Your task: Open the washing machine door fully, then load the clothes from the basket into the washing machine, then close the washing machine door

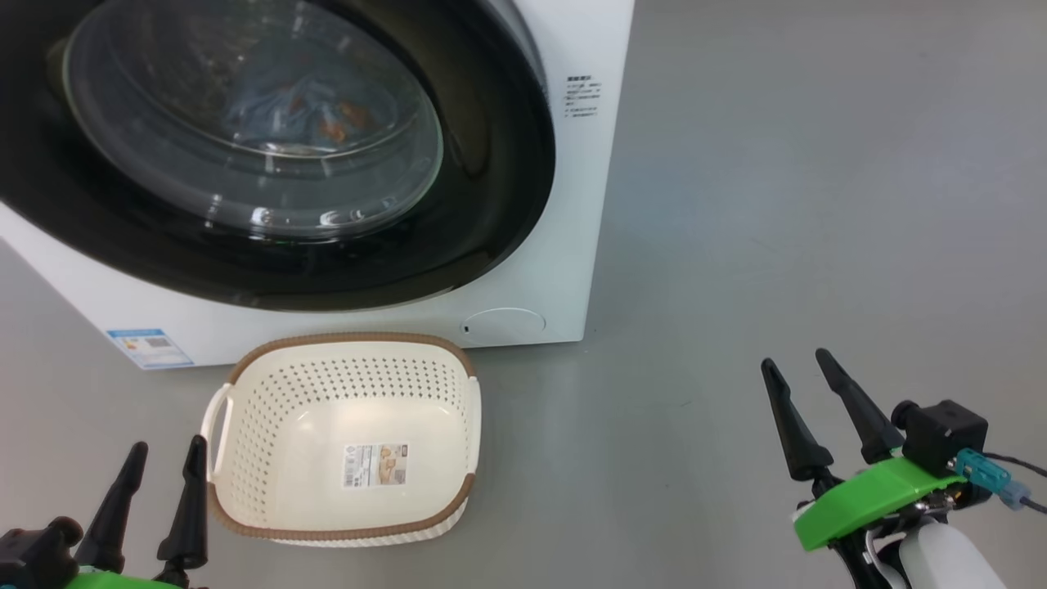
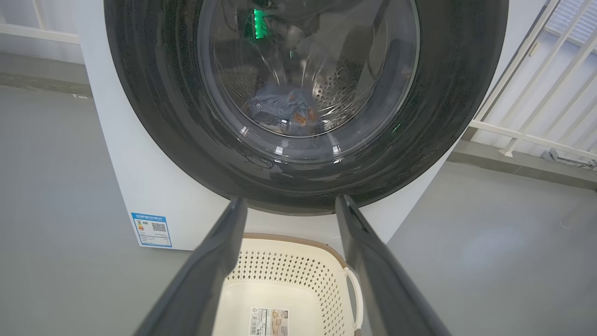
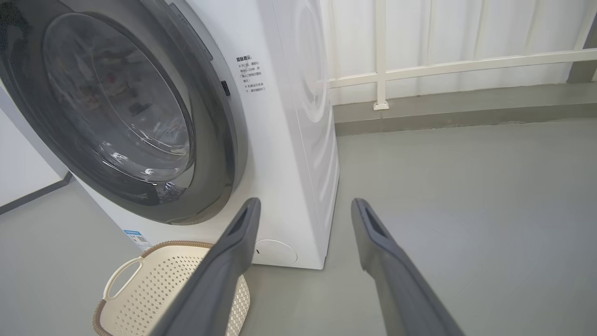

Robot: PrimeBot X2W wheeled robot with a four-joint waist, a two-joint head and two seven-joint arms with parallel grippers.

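Observation:
The washing machine (image 1: 564, 204) stands ahead with its door (image 1: 491, 204) shut flat against the front. Through the glass bowl I see the clothes (image 1: 294, 106), light blue with orange prints, lying in the drum (image 2: 336, 88). The cream basket (image 1: 343, 433) sits on the floor just before the machine, holding nothing but its paper label (image 1: 375, 465). My left gripper (image 1: 168, 450) is open in the air above and back from the basket, fingers apart and holding nothing. My right gripper (image 1: 797, 364) hangs open over bare floor to the right of the machine.
Grey floor (image 1: 818, 204) spreads wide to the right of the machine. A white railing (image 3: 443, 65) and a low kerb run behind it. A blue label sticker (image 1: 150, 348) marks the machine's lower left front, a round flap (image 1: 503, 325) the lower right.

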